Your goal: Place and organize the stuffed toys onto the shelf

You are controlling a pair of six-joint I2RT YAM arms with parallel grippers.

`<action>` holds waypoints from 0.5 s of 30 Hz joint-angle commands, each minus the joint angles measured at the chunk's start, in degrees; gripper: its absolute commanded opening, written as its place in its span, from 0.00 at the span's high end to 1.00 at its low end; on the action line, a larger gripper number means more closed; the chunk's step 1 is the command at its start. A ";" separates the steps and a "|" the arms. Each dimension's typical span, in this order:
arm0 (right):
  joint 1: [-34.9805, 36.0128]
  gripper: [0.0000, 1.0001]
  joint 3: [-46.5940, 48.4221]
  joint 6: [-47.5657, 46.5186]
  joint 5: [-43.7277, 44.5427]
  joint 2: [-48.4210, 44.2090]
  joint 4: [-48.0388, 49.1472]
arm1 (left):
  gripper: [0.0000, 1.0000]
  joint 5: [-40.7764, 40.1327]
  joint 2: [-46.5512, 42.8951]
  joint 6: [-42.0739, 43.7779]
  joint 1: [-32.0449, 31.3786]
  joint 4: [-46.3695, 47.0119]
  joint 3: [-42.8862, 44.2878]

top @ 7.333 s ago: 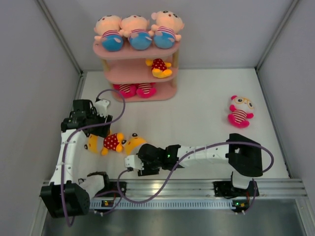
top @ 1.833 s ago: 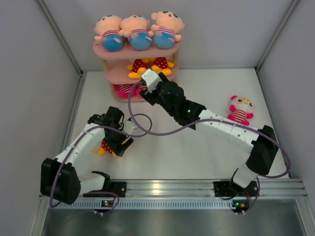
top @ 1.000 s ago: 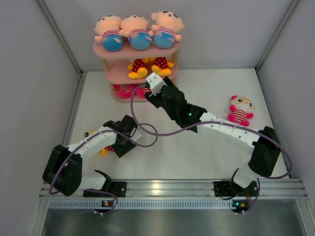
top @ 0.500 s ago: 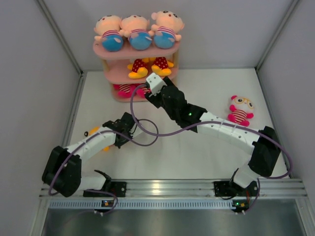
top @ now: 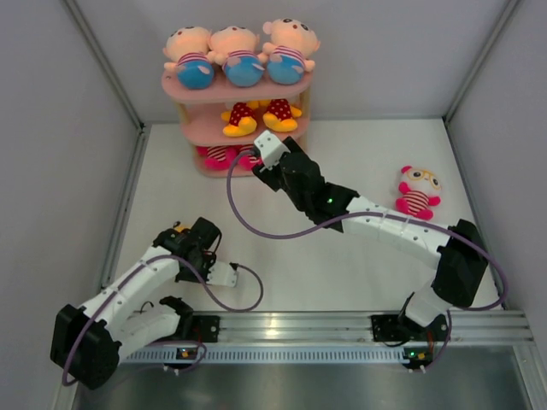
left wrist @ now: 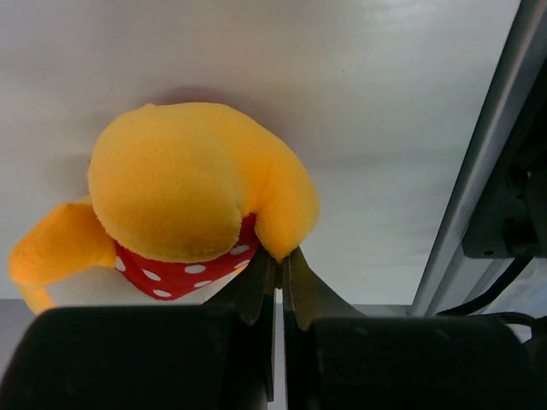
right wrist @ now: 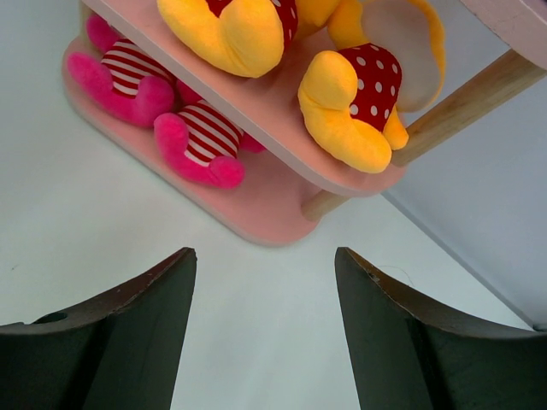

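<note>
Left gripper (left wrist: pixel 275 263) pinches shut on the yellow toy (left wrist: pixel 184 184) lying just beyond its fingertips

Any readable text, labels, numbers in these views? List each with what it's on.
None readable in any view.
The yellow toy shows only white dots on red.
The stuffed toys on the shelf show only stripes and dots.
The aluminium rail: no marking legible at this size.

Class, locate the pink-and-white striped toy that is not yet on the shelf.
In the top view, the pink-and-white toy lies on the table, right of centre, well apart from the shelf at the back left.
</note>
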 commanded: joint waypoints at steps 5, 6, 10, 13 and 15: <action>0.33 0.34 -1.32 -0.10 0.26 -3.86 2.32 | 1.00 -9.98 -15.83 31.10 0.36 -0.83 -9.42; 0.33 0.34 -1.40 -0.18 0.26 -3.86 2.32 | 1.00 -10.78 -21.69 33.91 0.63 0.86 -11.18; 0.33 0.34 -1.84 -0.01 -0.53 -3.60 2.76 | 1.00 -9.30 -23.00 37.13 1.94 4.30 -13.23; 0.42 0.34 -2.55 -0.01 -1.15 -3.95 3.11 | 1.00 -7.46 -14.91 31.33 3.78 5.00 -8.50; 0.33 0.34 -3.16 -0.18 -1.24 -4.21 3.37 | 1.00 -2.72 -10.61 31.65 6.76 4.92 -3.32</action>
